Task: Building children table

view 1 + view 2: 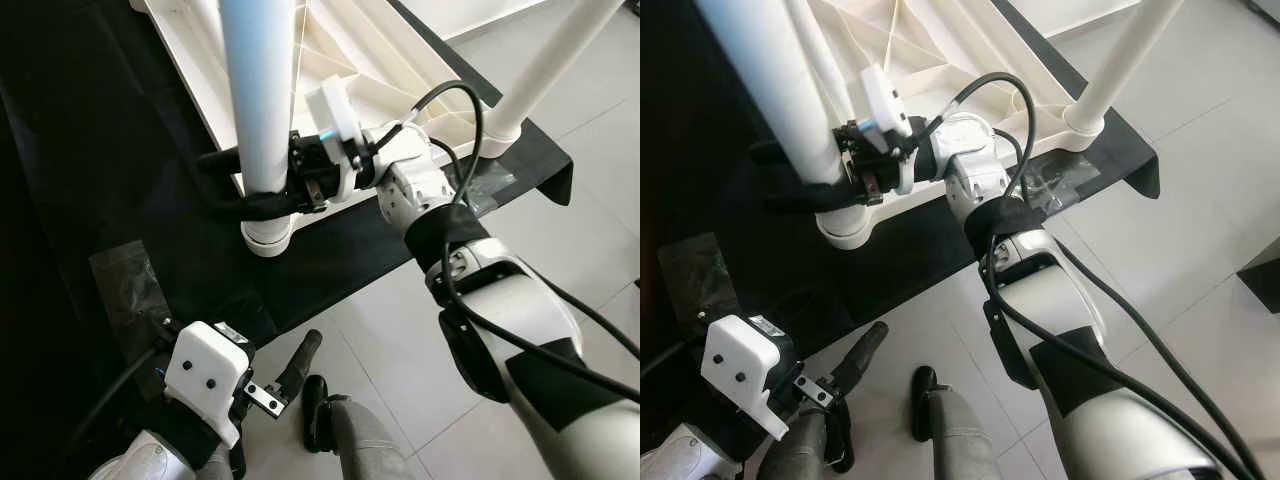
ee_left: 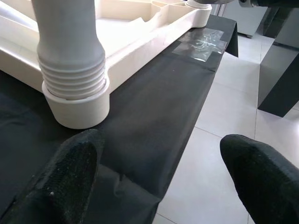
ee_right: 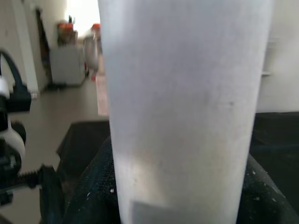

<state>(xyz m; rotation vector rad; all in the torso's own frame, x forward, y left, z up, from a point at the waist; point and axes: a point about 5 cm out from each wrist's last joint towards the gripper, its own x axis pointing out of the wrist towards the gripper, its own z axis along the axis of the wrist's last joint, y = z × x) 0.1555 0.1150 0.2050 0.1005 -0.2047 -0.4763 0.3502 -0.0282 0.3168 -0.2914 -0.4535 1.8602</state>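
The right arm (image 1: pixel 520 310) was glossy silver-white with black joint bands and panels, and black cables looped along it. Its wrist carried a white camera block (image 1: pixel 335 105). The left wrist bore a white housing (image 1: pixel 205 372) with two dark screw holes; fingers (image 2: pixel 70 177) were black and grainy.

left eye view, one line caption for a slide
Right gripper clamps a white table leg at the upturned tabletop; left gripper open below.

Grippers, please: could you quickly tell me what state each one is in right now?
Right gripper: closed around the near white table leg, just above its socket.
Left gripper: open, holding nothing, low over the black mat.
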